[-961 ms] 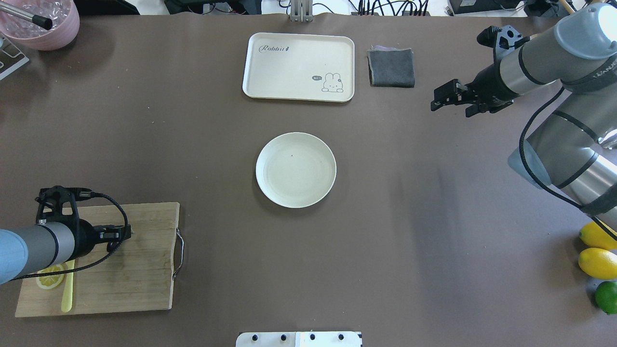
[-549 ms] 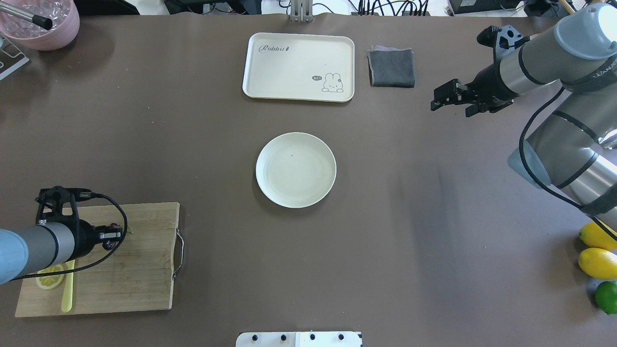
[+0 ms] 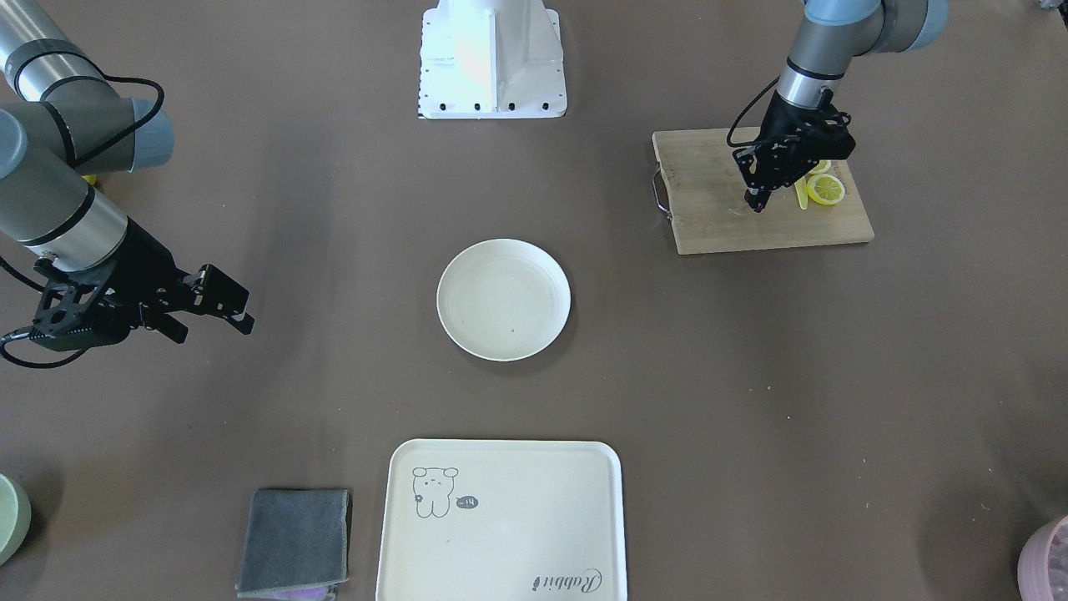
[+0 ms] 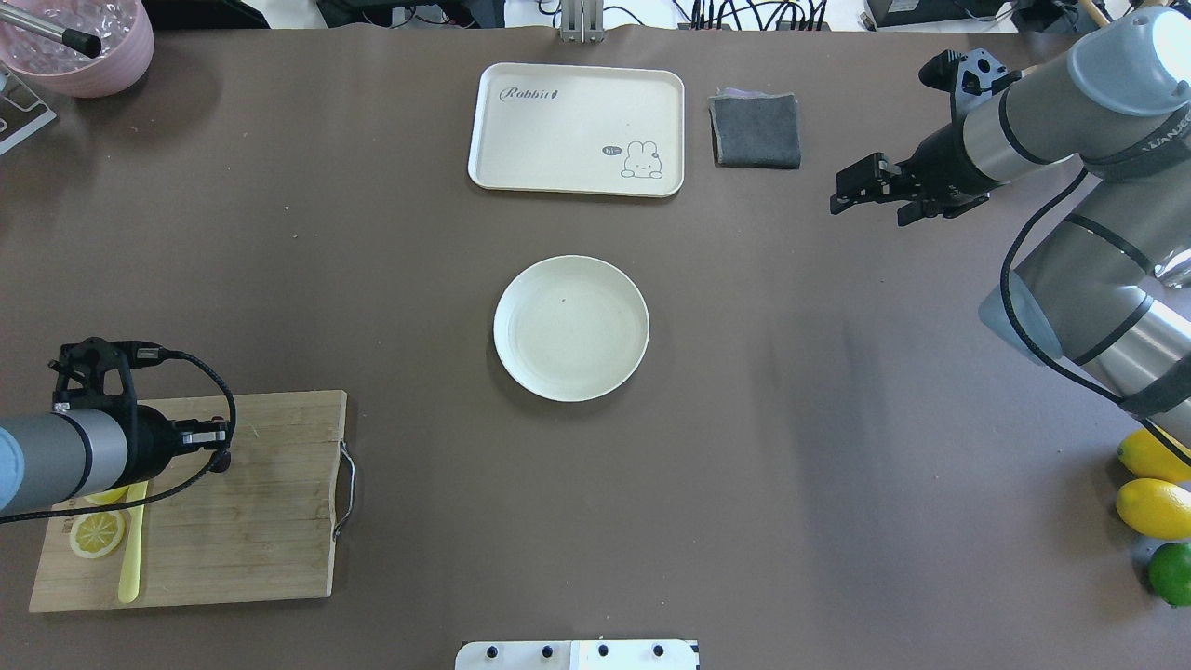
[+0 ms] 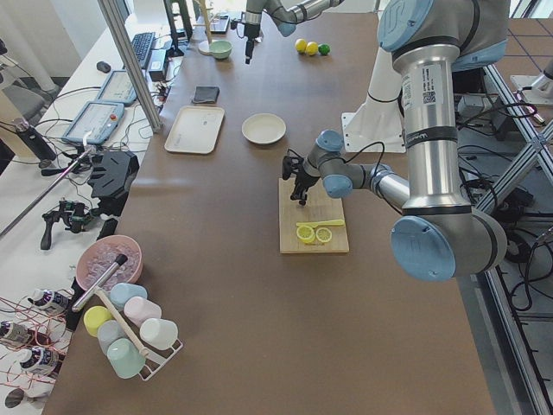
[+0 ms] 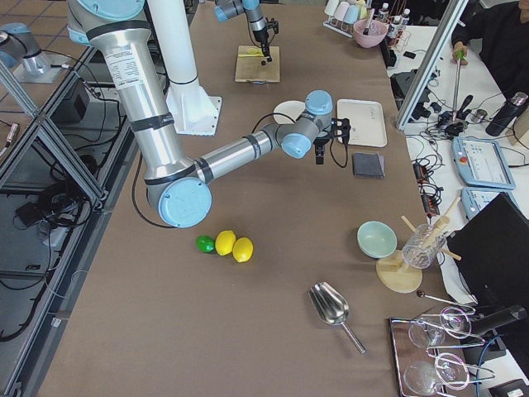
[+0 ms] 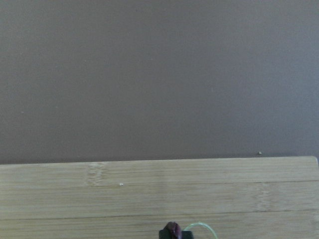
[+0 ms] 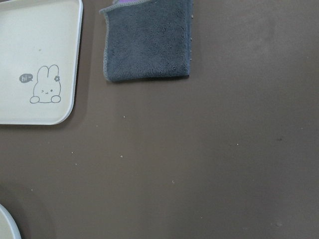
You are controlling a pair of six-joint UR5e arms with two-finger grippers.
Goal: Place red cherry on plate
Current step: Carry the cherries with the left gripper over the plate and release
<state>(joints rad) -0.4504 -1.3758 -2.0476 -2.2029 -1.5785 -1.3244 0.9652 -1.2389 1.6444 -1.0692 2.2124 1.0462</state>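
The red cherry is a small dark maroon fruit with a thin green stem. It sits pinched at the tip of my left gripper, which is shut on it just above the wooden cutting board. The front-facing view shows the same gripper over the board's near half. The round cream plate lies empty at the table's middle, well right of that gripper. My right gripper hovers open and holds nothing at the far right, beyond the plate.
Lemon slices and a yellow knife lie on the board's left end. A cream rabbit tray and a grey cloth lie at the back. Lemons and a lime sit at the right edge, a pink bowl back left.
My left gripper has closed on the cherry, staying over nearly the same spot of the board. The right arm has barely moved.
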